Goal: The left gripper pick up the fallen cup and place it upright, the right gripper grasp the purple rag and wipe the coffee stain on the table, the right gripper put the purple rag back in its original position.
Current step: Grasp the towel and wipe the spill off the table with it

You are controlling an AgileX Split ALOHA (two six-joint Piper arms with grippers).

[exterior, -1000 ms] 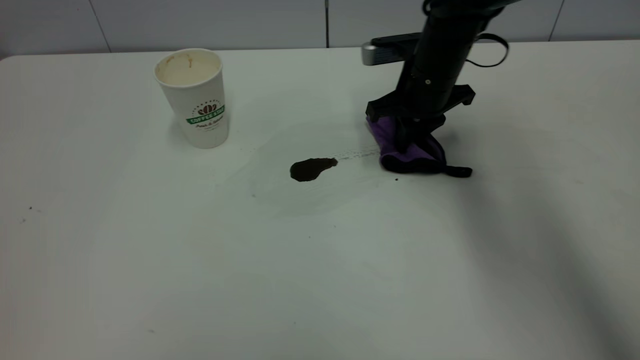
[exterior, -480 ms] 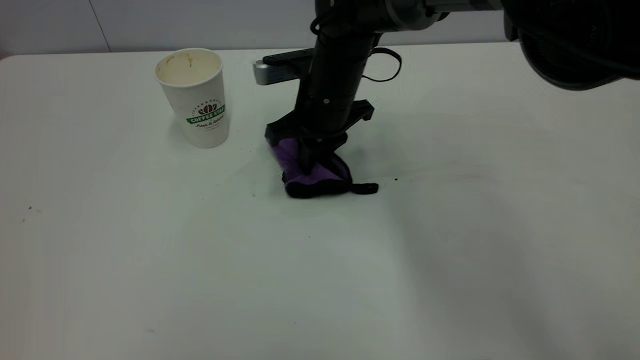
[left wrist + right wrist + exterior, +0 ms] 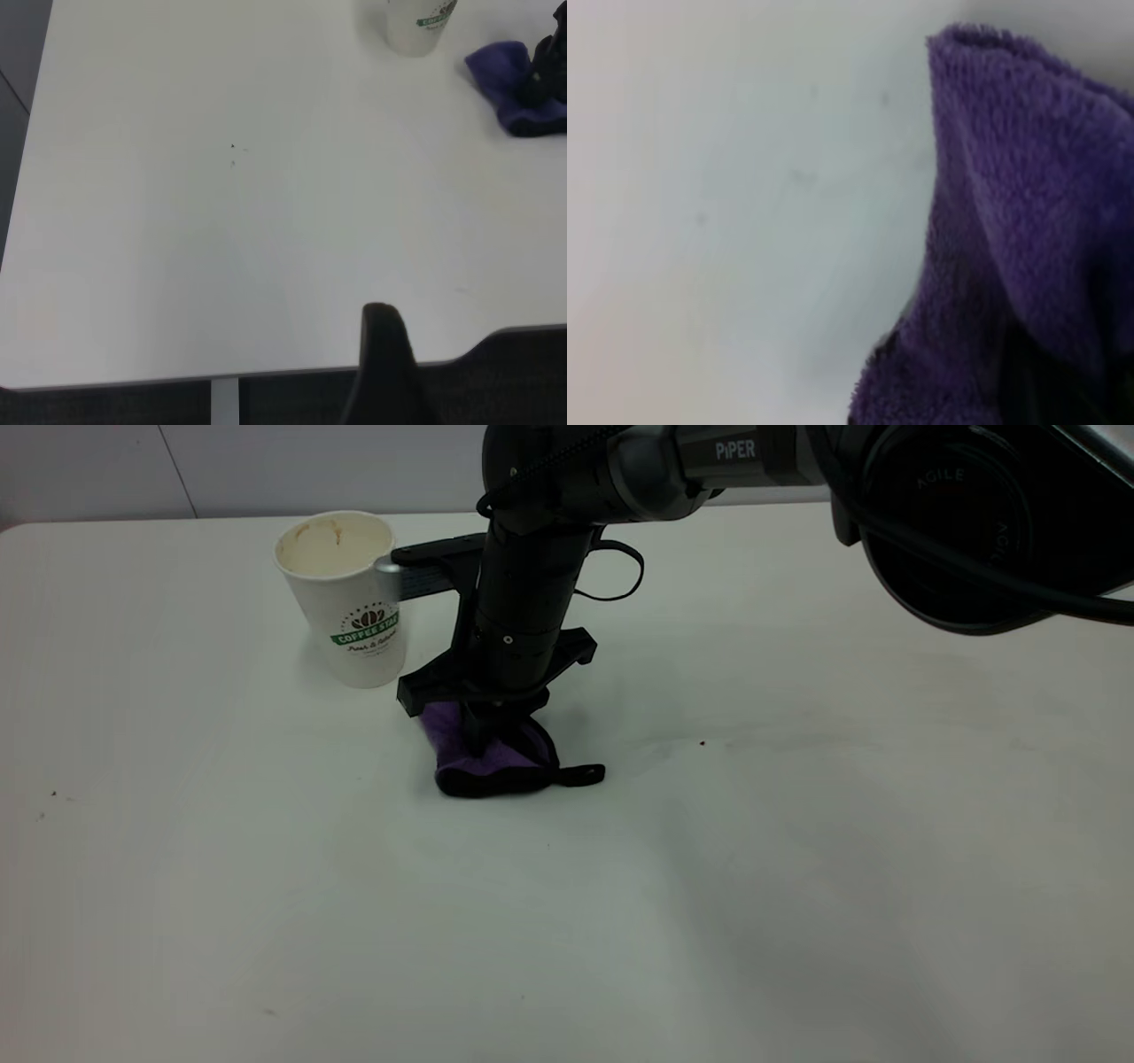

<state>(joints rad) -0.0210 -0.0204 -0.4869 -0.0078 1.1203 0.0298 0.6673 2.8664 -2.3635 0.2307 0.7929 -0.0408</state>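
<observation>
The cup (image 3: pixel 350 593) stands upright at the back left of the table (image 3: pixel 797 868); its base also shows in the left wrist view (image 3: pixel 416 22). My right gripper (image 3: pixel 478 740) points down, shut on the purple rag (image 3: pixel 487 762), and presses it on the table just right of the cup. The rag's black loop (image 3: pixel 580 775) trails to the right. The rag covers the right part of the right wrist view (image 3: pixel 1028 221) and also shows in the left wrist view (image 3: pixel 509 84). No coffee stain is visible. My left gripper (image 3: pixel 385 354) is parked over the table's near left edge, only partly seen.
The right arm marked "PIPER" (image 3: pixel 735 450) reaches in from the upper right, over the back of the table. Tiny dark specks lie at the right (image 3: pixel 702 742) and far left (image 3: pixel 53 793). The table edge (image 3: pixel 266 376) shows in the left wrist view.
My right gripper has dragged the rag leftward across the spot where the stain lay, ending beside the cup. The stain is no longer visible. The cup has not moved.
</observation>
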